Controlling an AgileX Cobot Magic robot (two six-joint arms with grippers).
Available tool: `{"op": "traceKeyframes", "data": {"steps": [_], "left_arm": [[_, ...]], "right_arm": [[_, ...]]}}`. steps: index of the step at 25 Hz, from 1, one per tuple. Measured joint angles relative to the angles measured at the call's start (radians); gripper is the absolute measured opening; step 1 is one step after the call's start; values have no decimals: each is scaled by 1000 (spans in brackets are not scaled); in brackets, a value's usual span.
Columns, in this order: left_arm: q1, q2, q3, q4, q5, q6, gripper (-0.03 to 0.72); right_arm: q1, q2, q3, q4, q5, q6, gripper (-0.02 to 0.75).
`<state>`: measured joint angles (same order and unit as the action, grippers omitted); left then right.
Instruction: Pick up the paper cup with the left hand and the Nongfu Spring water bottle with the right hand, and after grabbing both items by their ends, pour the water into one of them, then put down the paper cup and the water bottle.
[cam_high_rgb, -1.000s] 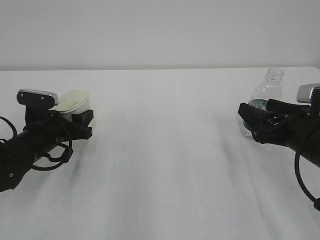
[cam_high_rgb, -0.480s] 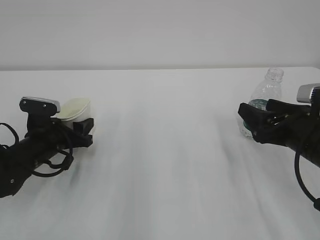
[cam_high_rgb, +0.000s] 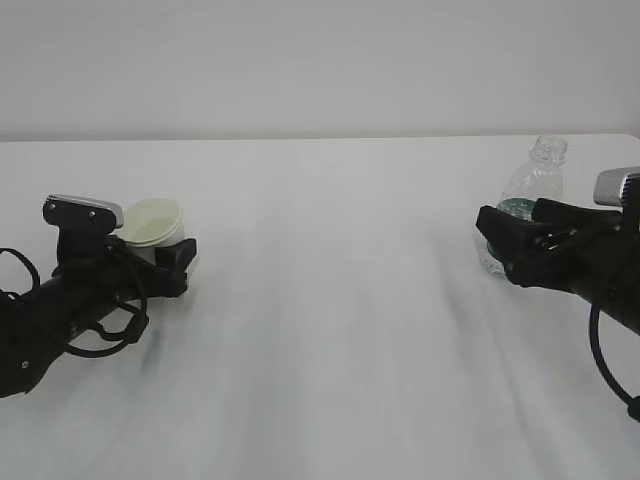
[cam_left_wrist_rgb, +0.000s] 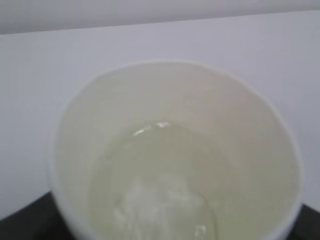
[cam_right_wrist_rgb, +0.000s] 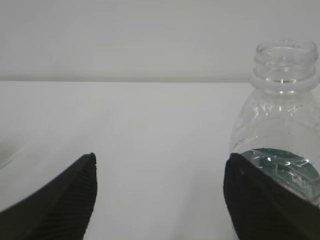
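Paper cup (cam_high_rgb: 154, 222) between low left gripper (cam_high_rgb: 170, 262)

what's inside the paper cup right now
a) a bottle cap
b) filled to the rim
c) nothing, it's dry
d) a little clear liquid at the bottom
d, the left wrist view looks down into the paper cup and shows a shallow pool of clear water over its bottom, well below the rim.

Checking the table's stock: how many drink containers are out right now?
2. The paper cup stands at the left, by the left arm. The water bottle stands upright at the right, partly behind the right arm. Nothing else shows.
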<state>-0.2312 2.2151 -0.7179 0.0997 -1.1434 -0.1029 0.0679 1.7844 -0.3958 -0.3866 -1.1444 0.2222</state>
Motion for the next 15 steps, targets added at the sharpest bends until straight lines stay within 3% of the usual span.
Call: {"op": "traceKeyframes", "data": {"steps": [5,15], "left_arm": [[0,0,0,2,-2,0,591],[0,0,45,0,-2,0,596]], "right_arm": [[0,0,0,0,0,0,591],[0,0,0,0,0,13,589]]}}
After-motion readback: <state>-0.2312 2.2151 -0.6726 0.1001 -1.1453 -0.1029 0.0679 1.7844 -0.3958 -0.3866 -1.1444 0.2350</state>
